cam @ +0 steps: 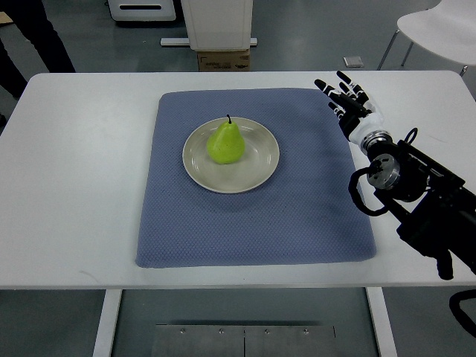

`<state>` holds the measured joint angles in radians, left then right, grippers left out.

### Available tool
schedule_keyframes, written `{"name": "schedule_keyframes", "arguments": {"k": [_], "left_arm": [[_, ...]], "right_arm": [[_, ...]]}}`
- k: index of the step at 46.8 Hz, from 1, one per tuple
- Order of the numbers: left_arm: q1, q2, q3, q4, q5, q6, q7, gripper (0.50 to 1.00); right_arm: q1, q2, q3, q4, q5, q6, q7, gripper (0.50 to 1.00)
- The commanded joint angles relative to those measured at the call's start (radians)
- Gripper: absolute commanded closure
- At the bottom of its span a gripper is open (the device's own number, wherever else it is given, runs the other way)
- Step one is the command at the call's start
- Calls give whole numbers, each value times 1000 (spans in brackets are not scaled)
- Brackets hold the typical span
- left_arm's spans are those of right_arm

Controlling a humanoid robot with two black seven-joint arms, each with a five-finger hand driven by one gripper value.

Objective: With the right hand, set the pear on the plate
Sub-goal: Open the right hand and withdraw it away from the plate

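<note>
A green pear [226, 142] lies near the middle of a cream plate [256, 165], stem pointing to the far side. The plate sits on a blue-grey mat [297, 216] in the middle of the white table. My right hand [343, 95] is over the mat's far right corner, well to the right of the plate. Its fingers are spread and hold nothing. Its black forearm runs off toward the lower right. The left arm does not show.
The white table [74, 193] surrounds the mat on all sides. Beyond the far edge stand a white cabinet with a cardboard box [222, 58], a white chair [439, 30] at the far right, and a person's dark legs [30, 37] at the far left.
</note>
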<state>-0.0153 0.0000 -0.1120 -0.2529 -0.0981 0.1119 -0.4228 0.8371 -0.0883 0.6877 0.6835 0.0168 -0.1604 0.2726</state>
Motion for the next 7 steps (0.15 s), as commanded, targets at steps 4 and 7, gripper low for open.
{"name": "schedule_keyframes", "arguments": {"k": [4, 7], "left_arm": [[0, 0, 0, 0, 0, 0, -1, 500], [0, 0, 0, 0, 0, 0, -1, 500]], "right_arm": [[-10, -8, 1, -1, -1, 4, 2, 500], [-10, -19, -2, -1, -1, 5, 2, 500]]}}
